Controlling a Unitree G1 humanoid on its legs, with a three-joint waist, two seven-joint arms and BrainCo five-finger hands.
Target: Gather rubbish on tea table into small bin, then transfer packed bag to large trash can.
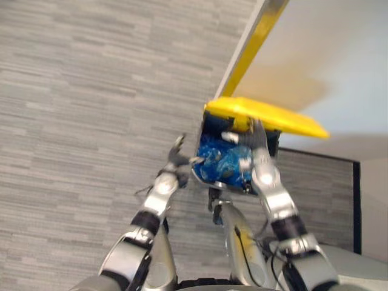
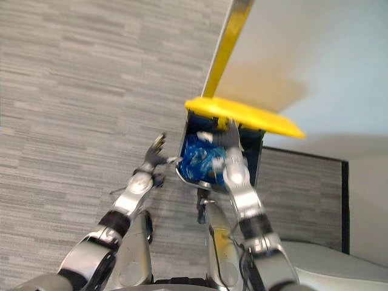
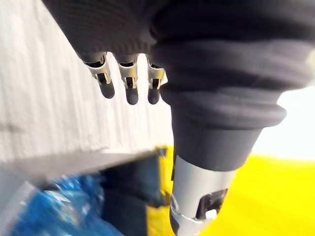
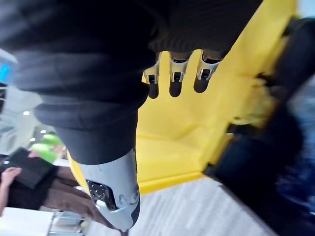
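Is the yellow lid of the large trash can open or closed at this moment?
Open. The yellow lid stands raised above the mouth of the dark trash can, and the blue bag shows inside, beneath it.

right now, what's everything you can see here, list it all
trash can: one, dark, on the floor ahead, open
lid: one, yellow, raised over the can
bag: one, blue, crumpled inside the can
floor: grey striped carpet, around the can
strip: one, yellow, running up beside the pale wall behind the can
person: one, dark clothes, in the background past the right arm
left hand: fingers straight, by the can's left edge
right hand: fingers straight, over the can's opening, under the lid
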